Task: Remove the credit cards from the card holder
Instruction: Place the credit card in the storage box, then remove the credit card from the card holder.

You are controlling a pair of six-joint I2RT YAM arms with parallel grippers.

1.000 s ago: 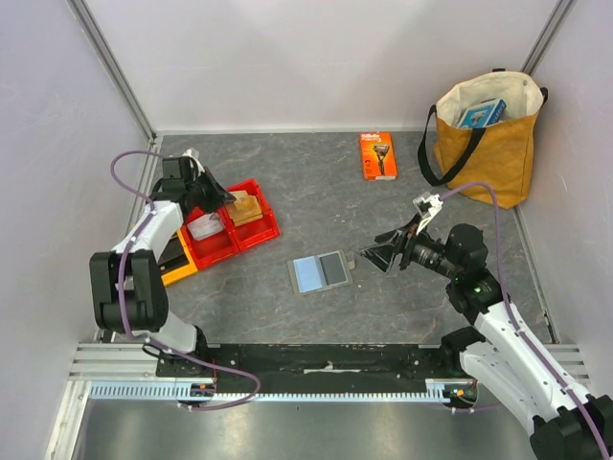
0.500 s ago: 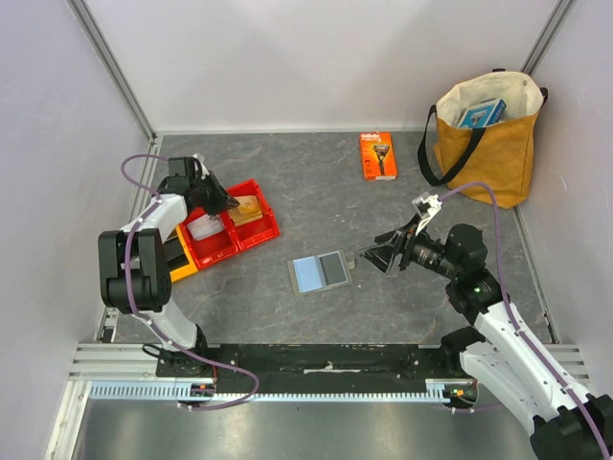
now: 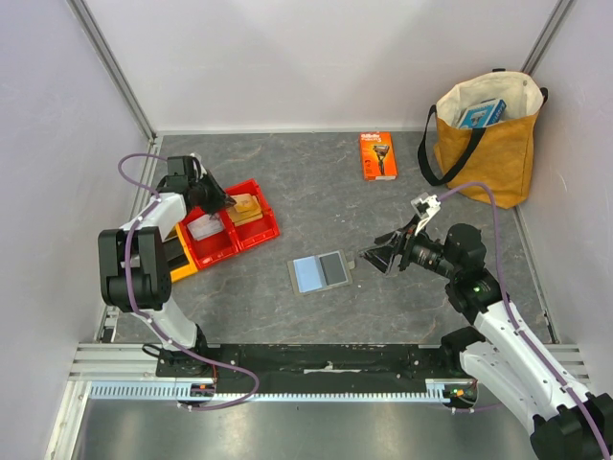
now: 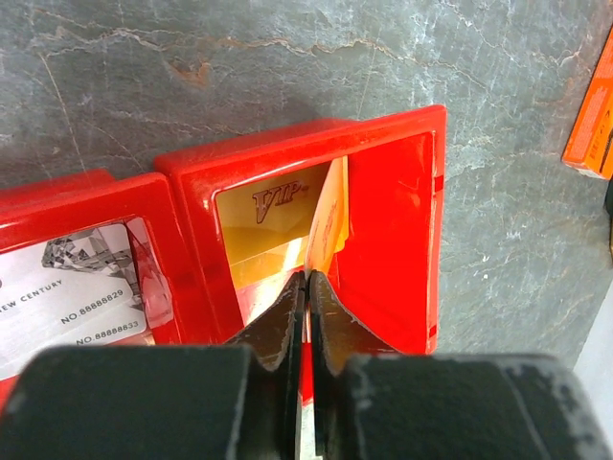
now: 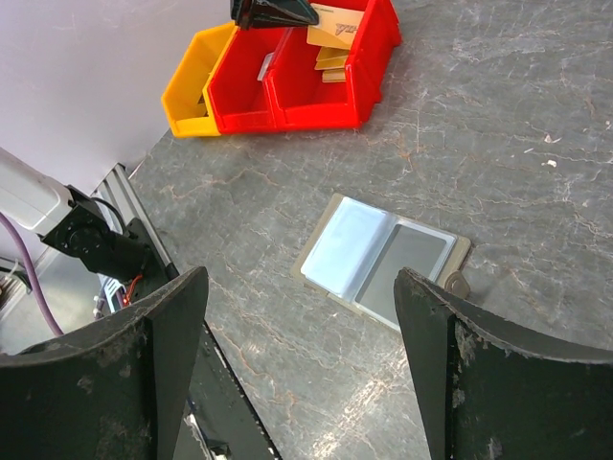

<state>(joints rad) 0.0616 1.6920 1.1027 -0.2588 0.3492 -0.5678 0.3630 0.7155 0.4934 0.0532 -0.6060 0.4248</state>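
Left claw at tan VIP card

Grey veined counter.
An open card holder is laid mid-counter; red bins and a yellow bin are set left, an orange package and a seemingly upright bag behind.

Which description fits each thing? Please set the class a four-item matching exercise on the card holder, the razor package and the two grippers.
Column A
1. card holder
2. razor package
3. left gripper
4. right gripper

Column B
a. jaws shut, over a red bin
b. jaws open, just right of the card holder
c. lying open in the middle of the table
d. lying flat toward the back of the table

Pairs: 1-c, 2-d, 3-a, 4-b
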